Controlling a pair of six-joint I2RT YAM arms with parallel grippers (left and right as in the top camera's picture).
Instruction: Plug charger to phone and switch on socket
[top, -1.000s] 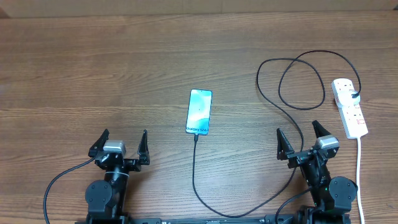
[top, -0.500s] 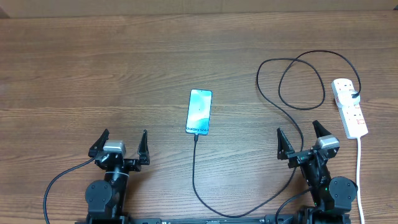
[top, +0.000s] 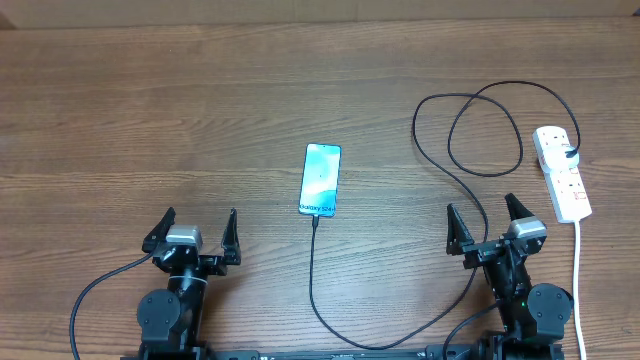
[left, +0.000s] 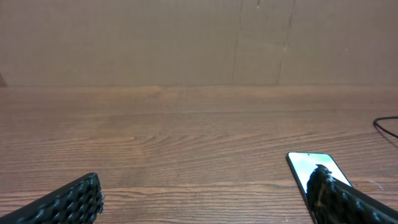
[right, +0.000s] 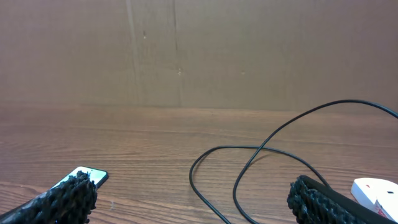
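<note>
Wood-grain counter fills the overhead view, brown, planks running left-right. Behind it a plain brown wall with vertical seams, seen in the wrist views only.

White power strip lies at the far right, long axis roughly front-back, slightly angled, small red marks on it; switch position too small to tell. Its white cord runs off toward the near edge. Black charger cable leaves a white plug on the strip's far end, makes two loops left of the strip, passes by the right arm, sweeps along the near edge and comes up to the phone. Phone lies flat mid-counter, screen lit light blue, text at its near end. The plug tip meets the phone's near short edge; how far it is seated, can't tell.

Left end effector is spread wide, nothing between the fingers, near-left, well apart from the phone. Right end effector is spread wide too, nothing held, above the cable and left of the strip, touching neither.

Overhead alone shows the full cable route and the whole strip. Left wrist view shows only the phone's far part, partly behind its right finger. Right wrist view shows a phone corner, the loops and one end of the strip.
</note>
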